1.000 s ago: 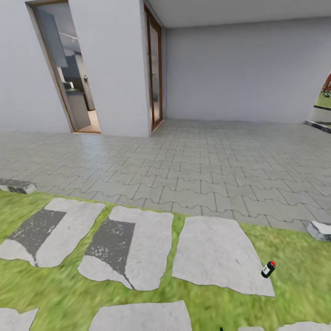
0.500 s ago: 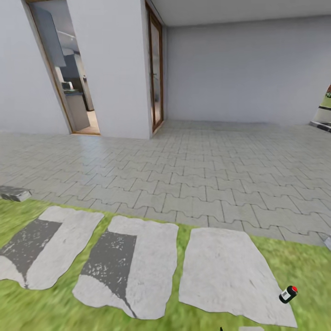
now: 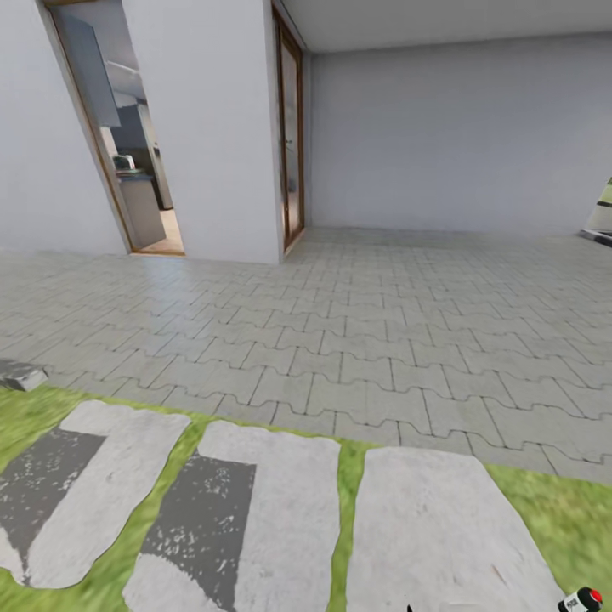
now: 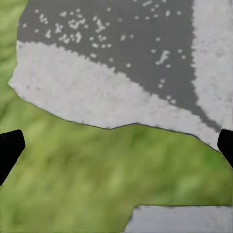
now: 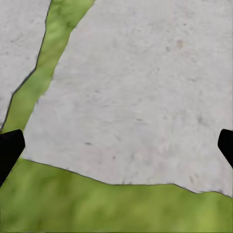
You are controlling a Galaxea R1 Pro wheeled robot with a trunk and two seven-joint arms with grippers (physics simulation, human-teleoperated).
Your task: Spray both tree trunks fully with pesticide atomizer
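Atomizer (image 3: pixel 583 600) is at the very lower right corner of the head view, a small dark bottle with a white label and a red cap, standing upright on the lawn (image 3: pixel 561 518) just beside the rightmost stepping stone (image 3: pixel 442 535) and partly cut off by the frame edge. Beyond the stones the paved patio (image 3: pixel 357 340) runs to the grey house wall (image 3: pixel 459 136) and an open doorway (image 3: pixel 127 161). Left gripper (image 4: pixel 116 145) hangs released over grass and a dark-patched stone (image 4: pixel 111 63), its two black fingertips (image 4: pixel 8 148) wide apart at the edges of its wrist view with nothing between them; right gripper (image 5: pixel 116 145) is likewise spread and empty above a pale stone (image 5: pixel 141 92). Judging by its size and look, the bottle is probably light, rigid plastic with a smooth round body, so it may tip or slip away if nudged sideways on the grass. A sensible hold would be across the middle of the body, below the red cap, jaws closing square to its long axis, leaving the nozzle end free for spraying. The right arm seems the nearer one, though the robot likely needs to turn toward it first.
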